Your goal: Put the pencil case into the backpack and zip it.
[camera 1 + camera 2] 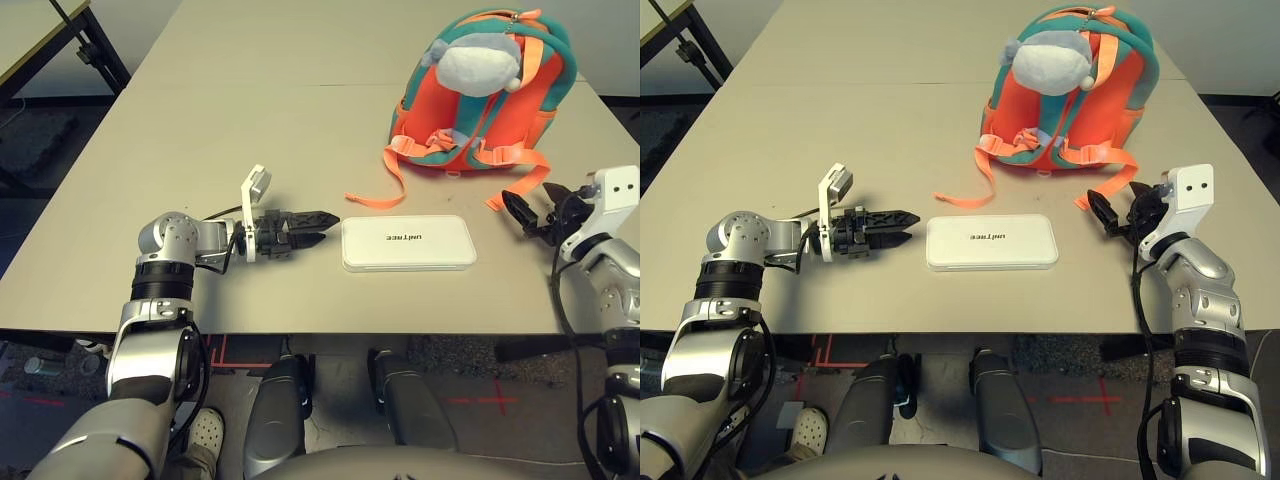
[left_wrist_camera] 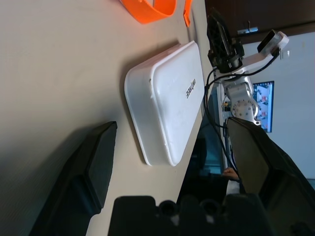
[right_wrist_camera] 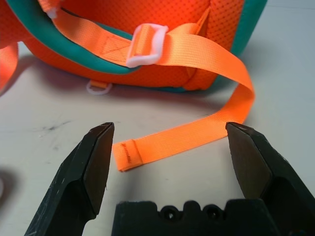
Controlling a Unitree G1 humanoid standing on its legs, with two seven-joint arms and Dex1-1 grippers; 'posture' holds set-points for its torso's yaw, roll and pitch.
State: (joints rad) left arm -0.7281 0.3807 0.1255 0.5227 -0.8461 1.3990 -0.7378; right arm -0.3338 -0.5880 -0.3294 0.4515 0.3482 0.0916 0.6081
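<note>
Left arm: forearm rises from the near edge of the bench, wrist bent so the hand lies level and points right, toward the case.
Left claw (image 1: 322,227): fingers spread, holding nothing, tips just short of the case's left end and low over the bench.
Pencil case (image 1: 408,243): flat on the bench (image 1: 200,130) near its near edge, about mid-width; long axis parallel to that edge; lettering upside down from the robot's side.
Backpack (image 1: 480,90): farther back toward the right edge, shoulder-strap side up, top pointing to the far edge; its orange straps (image 1: 375,198) trail toward the case.
Right arm: rises at the near right corner, hand level.
Right claw (image 1: 527,213): spread, empty, just beside a strap end (image 3: 129,153).
</note>
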